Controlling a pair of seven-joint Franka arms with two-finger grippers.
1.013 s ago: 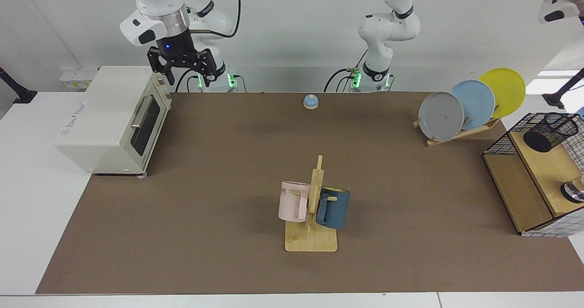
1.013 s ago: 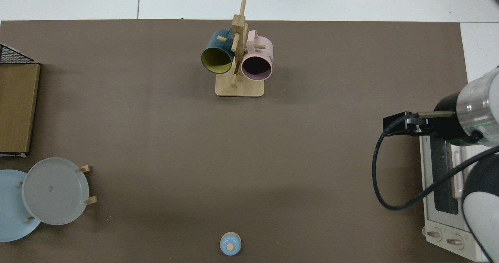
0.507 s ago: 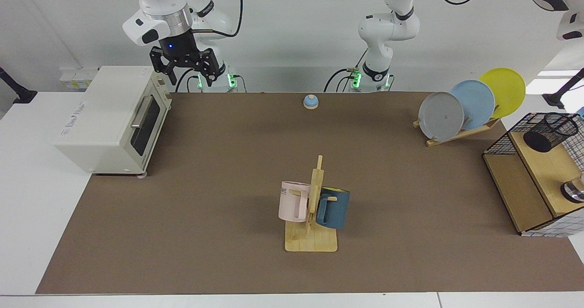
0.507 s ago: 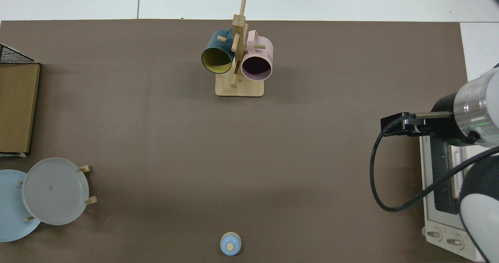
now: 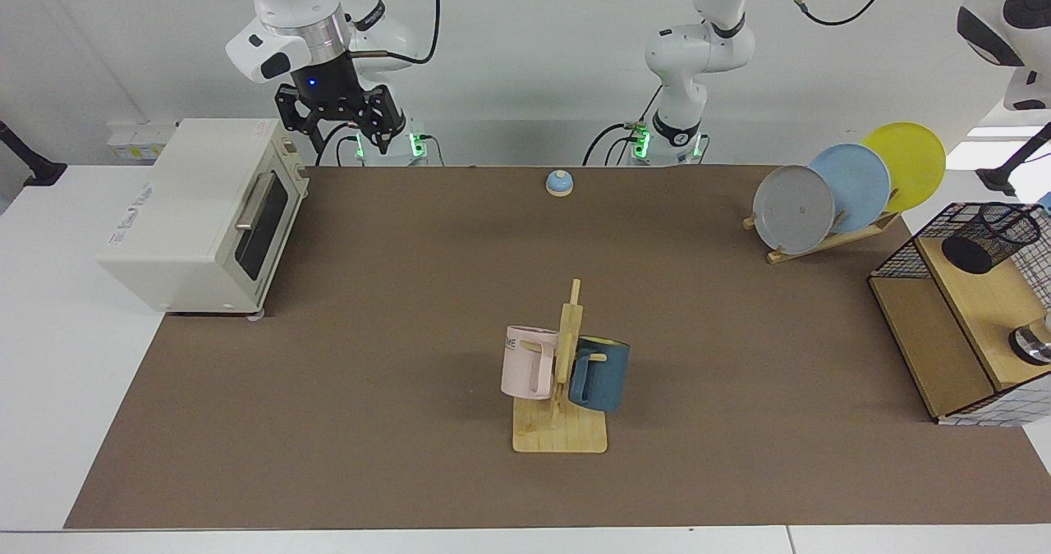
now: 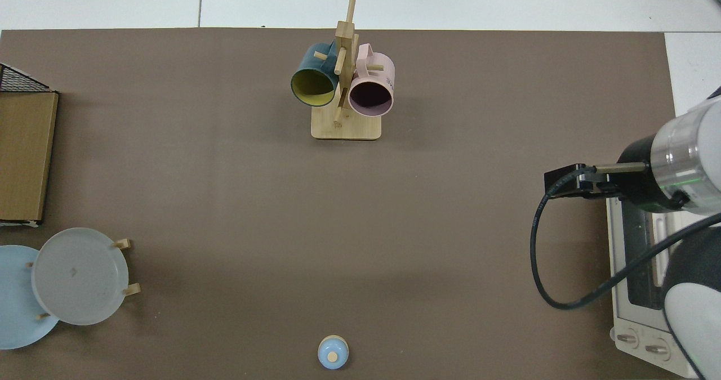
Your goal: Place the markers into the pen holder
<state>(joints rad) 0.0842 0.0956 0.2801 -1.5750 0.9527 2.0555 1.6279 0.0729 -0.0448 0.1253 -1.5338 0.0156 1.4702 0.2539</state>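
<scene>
Counter shows no marker; pen holder (image 5: 988, 238) sits on wire shelf (image 5: 956, 328). Our right gripper (image 5: 339, 121) hovers above mat beside toaster oven (image 5: 201, 213), fingers open, empty. Left gripper out of view. Likely approaching.

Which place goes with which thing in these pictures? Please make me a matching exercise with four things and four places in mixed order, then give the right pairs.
Things:
1. pen holder
2. right gripper
3. pink mug
4. grey plate

Places:
A. hanging on the wooden mug tree in the middle of the mat
B. on the upper wooden shelf inside the wire grid frame
C. in the air above the mat, beside the toaster oven
D. standing in the wooden rack, in front of the blue and yellow plates

Pairs: 1-B, 2-C, 3-A, 4-D
</scene>
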